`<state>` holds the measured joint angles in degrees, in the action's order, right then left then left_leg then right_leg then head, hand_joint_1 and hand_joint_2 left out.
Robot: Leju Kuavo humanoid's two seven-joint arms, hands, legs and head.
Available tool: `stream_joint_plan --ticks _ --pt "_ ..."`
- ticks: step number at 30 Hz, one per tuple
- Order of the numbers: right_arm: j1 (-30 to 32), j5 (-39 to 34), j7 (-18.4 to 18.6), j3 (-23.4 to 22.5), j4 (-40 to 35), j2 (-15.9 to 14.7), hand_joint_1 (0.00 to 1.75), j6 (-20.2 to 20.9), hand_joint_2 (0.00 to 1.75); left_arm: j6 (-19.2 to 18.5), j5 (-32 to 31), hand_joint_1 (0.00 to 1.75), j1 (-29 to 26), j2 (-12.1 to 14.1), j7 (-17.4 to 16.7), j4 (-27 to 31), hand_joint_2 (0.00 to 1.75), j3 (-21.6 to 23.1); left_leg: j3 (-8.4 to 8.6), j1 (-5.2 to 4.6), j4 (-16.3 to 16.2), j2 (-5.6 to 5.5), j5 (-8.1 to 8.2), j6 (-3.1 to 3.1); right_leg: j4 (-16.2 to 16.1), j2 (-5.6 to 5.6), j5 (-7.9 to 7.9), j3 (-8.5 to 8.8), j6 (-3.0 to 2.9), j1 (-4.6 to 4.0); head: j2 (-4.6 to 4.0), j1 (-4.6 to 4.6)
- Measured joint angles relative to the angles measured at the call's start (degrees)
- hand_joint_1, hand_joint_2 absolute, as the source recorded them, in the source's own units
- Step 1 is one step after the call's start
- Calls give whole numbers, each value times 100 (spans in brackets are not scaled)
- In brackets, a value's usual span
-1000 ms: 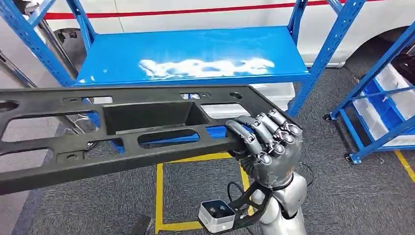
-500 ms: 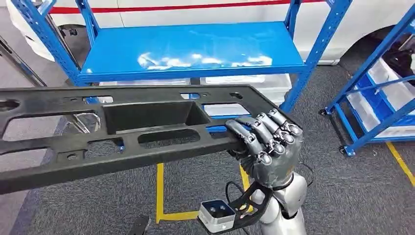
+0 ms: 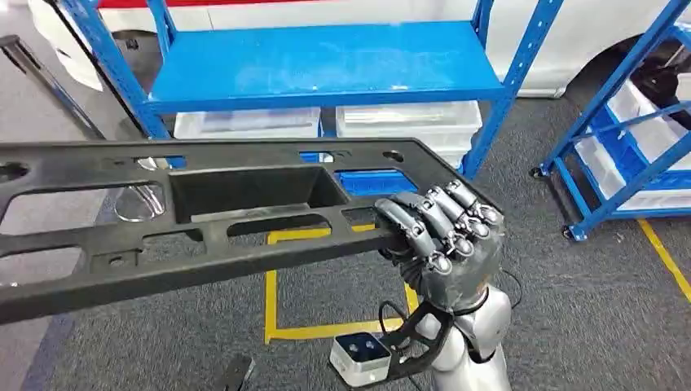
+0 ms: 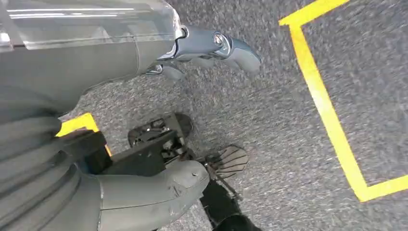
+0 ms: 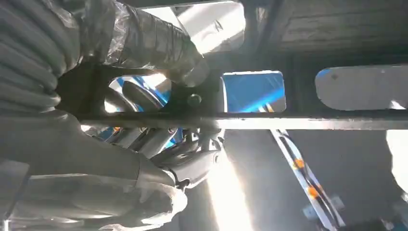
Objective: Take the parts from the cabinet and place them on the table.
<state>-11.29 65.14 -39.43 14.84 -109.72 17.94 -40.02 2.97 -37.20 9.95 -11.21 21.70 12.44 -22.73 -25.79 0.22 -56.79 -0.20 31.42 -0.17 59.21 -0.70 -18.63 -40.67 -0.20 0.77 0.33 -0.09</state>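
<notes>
Part [image 3: 204, 220] in right hand [image 3: 444, 240]

A blue metal shelving rack [image 3: 326, 61] stands on the grey carpeted floor [image 3: 587, 318], its flat shelf bare. Beneath it, white plastic bins [image 3: 407, 120] sit side by side. Yellow tape lines [image 3: 270, 305] mark a rectangle on the carpet nearby.

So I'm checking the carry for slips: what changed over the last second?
The whole head view shifted: the blue shelf slid up the picture and the white bins beneath it came into sight, so the camera moved, not the things. The right hand still grips the black part at the same end.
</notes>
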Motion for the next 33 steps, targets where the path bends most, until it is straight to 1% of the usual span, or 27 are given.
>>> stream_joint_plan --ticks 2,3,4,5,6,7,8,9,10,11,12,13,14,16,17,18,19,21,22,23,24,26,27,28,29,32,33 --pt "-1 0 0 7 2 -2 175 0 175 0 0 0 -16 2 -4 -2 175 0 -73 11 18 11 -143 105 -84 12 135 -18 87 -12 0 4" --pt "-1 0 0 7 2 -9 175 0 175 0 2 0 -3 0 -9 -2 175 0 -153 28 35 63 -252 162 20 34 -113 -88 92 16 0 0" --pt "-2 2 0 9 2 -11 175 0 175 0 2 0 6 0 -7 -2 175 0 -254 21 33 70 -319 229 265 40 -509 -174 92 14 0 9" --pt "-2 4 0 9 2 -13 175 0 175 0 2 0 10 0 -7 -2 175 0 -341 17 26 72 -398 252 673 43 -929 -267 100 17 0 2" --pt "-2 4 0 9 2 -13 175 0 175 0 4 0 12 0 -7 0 175 0 -437 7 20 77 -479 261 1135 52 -1238 -357 116 14 0 9" --pt "-2 6 0 11 4 -13 175 0 175 0 2 0 10 0 -7 -2 175 0 -539 -6 12 83 -560 261 1527 54 -1359 -410 131 15 0 2" --pt "-2 6 0 11 4 -15 175 0 175 0 2 0 10 0 -7 -2 175 0 -651 -14 -1 89 -635 255 1780 54 -1278 -402 137 17 0 7" --pt "-2 6 0 11 4 -15 175 0 175 0 4 0 10 0 -7 -2 175 0 -775 -22 -20 89 -709 239 1818 54 -1067 -287 135 16 0 4" --pt "-3 6 0 13 4 -15 175 0 175 0 4 0 13 0 -7 -2 175 0 -884 -23 -45 90 -767 227 1662 53 -862 -78 125 16 0 4" --pt "-5 13 0 17 4 -13 175 0 175 0 4 0 15 0 -7 -2 175 0 -997 -23 -82 87 -829 207 1274 53 -755 293 101 16 0 4" --pt "-9 15 0 24 2 -13 175 0 175 0 4 0 21 0 -7 0 175 0 -1055 -21 -138 82 -871 187 785 54 -844 722 70 13 0 4" --pt "-15 20 0 37 2 -11 175 0 175 0 4 0 22 -2 -4 0 175 0 -1126 -48 -187 71 -898 156 194 57 -1153 1136 49 -33 0 7" --pt "-17 22 0 39 2 -11 175 0 175 0 4 0 21 -2 -4 0 175 0 -1138 -45 -194 75 -939 120 -30 60 -1273 1234 14 -37 0 -2" --pt "-18 24 0 39 4 -13 175 0 175 0 4 0 24 -2 -2 0 175 0 -1155 -15 -161 77 -1061 46 1 62 -1180 1156 -54 -85 0 0" --pt "-18 24 0 39 4 -13 175 0 175 0 4 0 9 0 -2 0 175 0 -1190 -17 -150 72 -1102 0 -36 59 -1099 1113 -118 -52 0 4" --pt "-23 24 0 39 4 -11 175 0 175 0 4 0 7 0 -2 0 175 -2 -1236 16 -226 60 -961 -33 -53 20 -1020 1052 -164 -39 0 2" --pt "-22 24 0 42 4 -9 175 0 175 -4 4 0 0 -2 -2 0 175 0 -1335 15 -424 57 -646 -56 -53 21 -954 968 -222 -37 0 0" --pt "-22 24 0 42 4 -7 175 0 175 -7 4 0 3 0 -2 0 175 0 -1545 40 -1191 58 32 -104 -48 10 -815 797 -249 -45 0 0" --pt "-22 24 0 42 6 -7 175 0 175 -9 4 0 2 0 -2 0 175 0 -1617 42 -1594 58 217 -122 -44 5 -742 695 -247 -49 0 -2" --pt "-21 26 0 41 6 -7 175 0 175 -9 4 0 0 0 -2 0 175 -2 -1620 43 -1866 59 203 -132 -35 2 -663 595 -239 -48 0 0" --pt "-22 28 0 42 11 -9 175 0 175 -9 4 0 -1 0 -2 0 175 -2 -1523 45 -1886 58 43 -135 -26 2 -595 498 -229 -47 0 0" --pt "-22 39 0 42 13 -7 175 0 175 -13 4 0 6 0 -4 0 175 -2 -1020 48 -1335 59 -384 -130 9 2 -469 307 -199 -38 0 0" --pt "-25 61 0 42 13 -7 175 0 175 -13 4 0 15 0 -4 0 175 0 -618 50 -823 56 -421 -123 31 4 -412 242 -178 -37 0 -2" --pt "-26 74 0 44 11 2 175 0 175 -15 4 0 34 0 -4 0 175 -2 -247 38 -297 49 -183 -101 51 9 -372 201 -143 -53 0 -2" --pt "-32 89 0 52 13 0 175 0 175 -15 7 0 48 0 0 0 175 0 -106 12 11 29 -90 -46 64 3 -326 183 -105 -61 0 4" --pt "-44 89 0 83 24 0 175 0 175 -18 7 0 34 -2 4 0 175 -2 -221 -19 -21 33 -210 78 -13 -7 -148 184 -2 -41 0 2" --pt "-46 89 0 83 28 -6 175 0 175 -20 9 0 33 -9 7 -2 175 -2 -263 36 33 64 -312 134 29 4 -191 143 30 -41 0 2"
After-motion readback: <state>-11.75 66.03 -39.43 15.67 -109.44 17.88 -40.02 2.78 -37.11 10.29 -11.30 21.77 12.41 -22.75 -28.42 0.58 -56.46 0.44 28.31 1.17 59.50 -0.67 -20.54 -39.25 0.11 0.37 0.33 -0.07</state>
